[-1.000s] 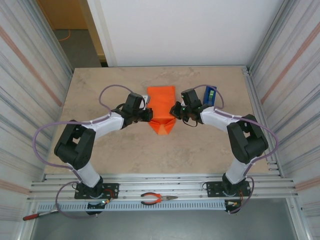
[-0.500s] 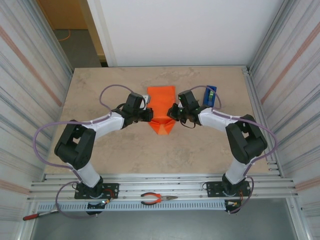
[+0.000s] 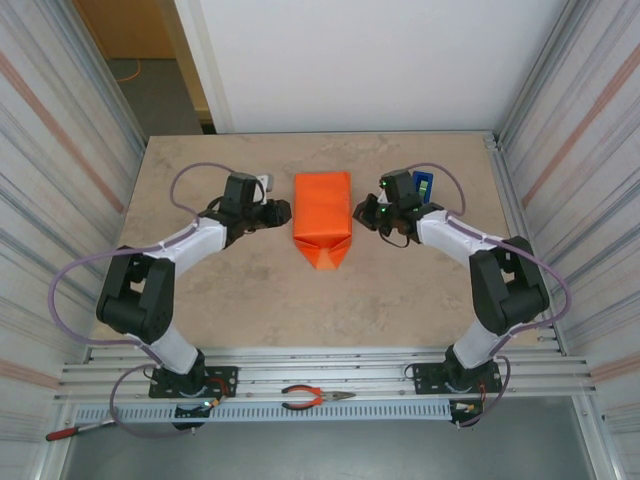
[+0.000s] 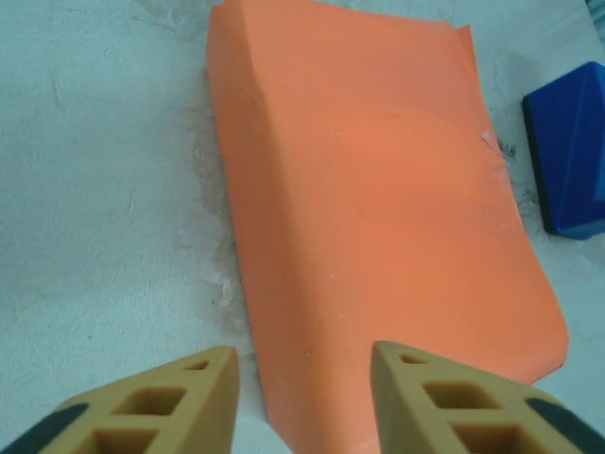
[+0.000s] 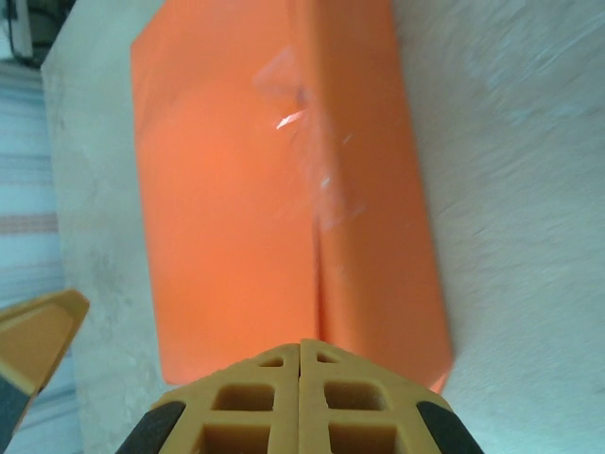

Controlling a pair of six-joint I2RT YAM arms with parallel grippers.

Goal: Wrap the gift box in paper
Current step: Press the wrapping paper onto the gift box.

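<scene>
One gift box [image 3: 322, 212], long axis near-far; left gripper [image 4: 301, 374] spread, right gripper [image 5: 301, 352] pressed together.

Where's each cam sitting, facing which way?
Top external: above and behind the bases, looking down on the table; left arm, right arm, left gripper and right gripper flank the wrapped gift box.
Left wrist: on the left arm, facing across the box toward the tape dispenser; its open fingers below.
Right wrist: on the right arm, facing the box's taped seam; its shut fingers below.
Shared: the box, in all three.
</scene>
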